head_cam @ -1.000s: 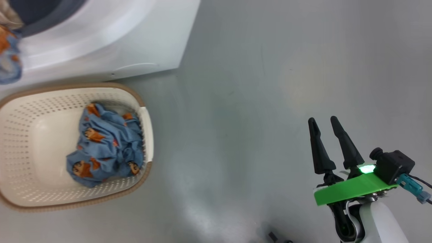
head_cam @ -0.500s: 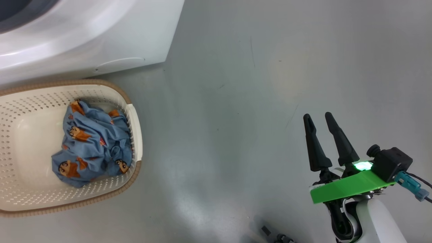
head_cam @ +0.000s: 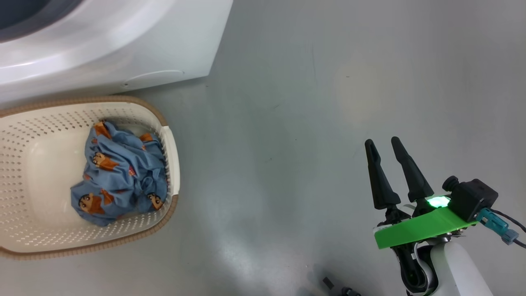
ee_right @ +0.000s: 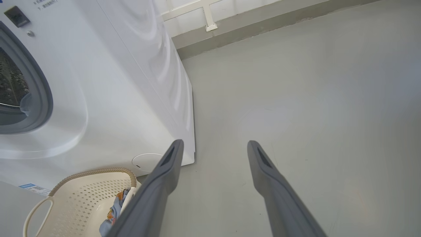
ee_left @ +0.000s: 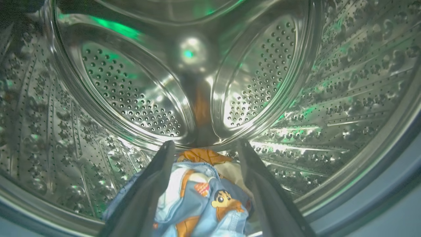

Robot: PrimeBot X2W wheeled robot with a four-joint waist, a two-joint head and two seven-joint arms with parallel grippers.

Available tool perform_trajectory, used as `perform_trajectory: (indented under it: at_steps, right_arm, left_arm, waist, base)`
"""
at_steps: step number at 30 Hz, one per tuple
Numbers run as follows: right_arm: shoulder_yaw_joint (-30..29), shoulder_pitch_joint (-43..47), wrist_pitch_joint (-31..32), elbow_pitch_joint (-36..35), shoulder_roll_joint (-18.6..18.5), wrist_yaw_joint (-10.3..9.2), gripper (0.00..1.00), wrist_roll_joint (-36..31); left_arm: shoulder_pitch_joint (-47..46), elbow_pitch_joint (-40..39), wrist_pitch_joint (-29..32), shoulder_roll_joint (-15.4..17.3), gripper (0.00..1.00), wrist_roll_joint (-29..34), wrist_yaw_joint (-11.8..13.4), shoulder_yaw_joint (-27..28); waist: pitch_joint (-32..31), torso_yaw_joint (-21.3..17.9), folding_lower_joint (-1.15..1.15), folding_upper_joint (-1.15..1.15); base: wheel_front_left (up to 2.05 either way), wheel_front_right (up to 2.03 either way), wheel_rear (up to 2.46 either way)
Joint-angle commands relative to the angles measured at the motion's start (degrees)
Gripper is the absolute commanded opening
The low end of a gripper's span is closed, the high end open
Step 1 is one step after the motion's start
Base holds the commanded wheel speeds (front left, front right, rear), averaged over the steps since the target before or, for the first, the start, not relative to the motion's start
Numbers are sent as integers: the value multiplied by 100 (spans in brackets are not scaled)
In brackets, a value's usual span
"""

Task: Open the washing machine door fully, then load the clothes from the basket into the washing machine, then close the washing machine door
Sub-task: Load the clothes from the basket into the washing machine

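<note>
Left wrist view is looking along the left gripper [ee_left: 205,144], which is reaching into the steel drum [ee_left: 342,98] with its two dark fingers spread wide apart. A light blue garment [ee_left: 210,204] printed with orange-brown cartoon figures is lying crumpled between and beneath them on the drum's floor, and nothing is being pinched, though whether either finger is brushing the cloth is unclear. Just beyond it a scrap of orange-brown and beige fabric is showing, and farther in, the perforated back wall is catching green reflections. In the head view, the right gripper [head_cam: 382,141] is hovering at the lower right above the grey floor [head_cam: 287,123], its fingers parted and holding nothing, with a green plate [head_cam: 419,228] and a small black camera [head_cam: 472,199] sitting at its wrist. Well apart from it, at the left, the cream perforated basket [head_cam: 37,135] is standing on the floor with a bundle of blue printed clothes [head_cam: 119,172] lying against its right-hand wall, beside a white handle. Just behind the basket, the white washing machine [head_cam: 135,37] is filling the upper left corner. From the right wrist, the machine's grey rubber seal [ee_right: 44,95] is ringing the open mouth, and beyond the machine the floor is running back to a pale wall [ee_right: 230,10].
</note>
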Motion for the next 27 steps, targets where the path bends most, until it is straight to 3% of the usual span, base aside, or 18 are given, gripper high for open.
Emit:
perform_trajectory:
  at_steps: [1, 15, 27]
  right_arm:
    - [79, -45, -27, -101, -43, 9, 100, 1]
    - [-145, 20, -27, -97, -42, 9, 100, -250]
    - [-338, 328, -27, 76, -151, 9, 100, -472]
  left_arm:
    - [138, -119, -29, 186, 100, 76, 9, 110]
    - [1604, -820, -29, -474, 100, 373, 9, 828]
    - [3281, -1535, -29, -988, 100, 743, 9, 1236]
  waist:
    - [-13, 21, 0, 0]
    - [-386, 428, 0, 0]
    - [-1188, 863, 0, 0]
  base:
    - [0, 0, 0]
    - [0, 0, 0]
    - [0, 0, 0]
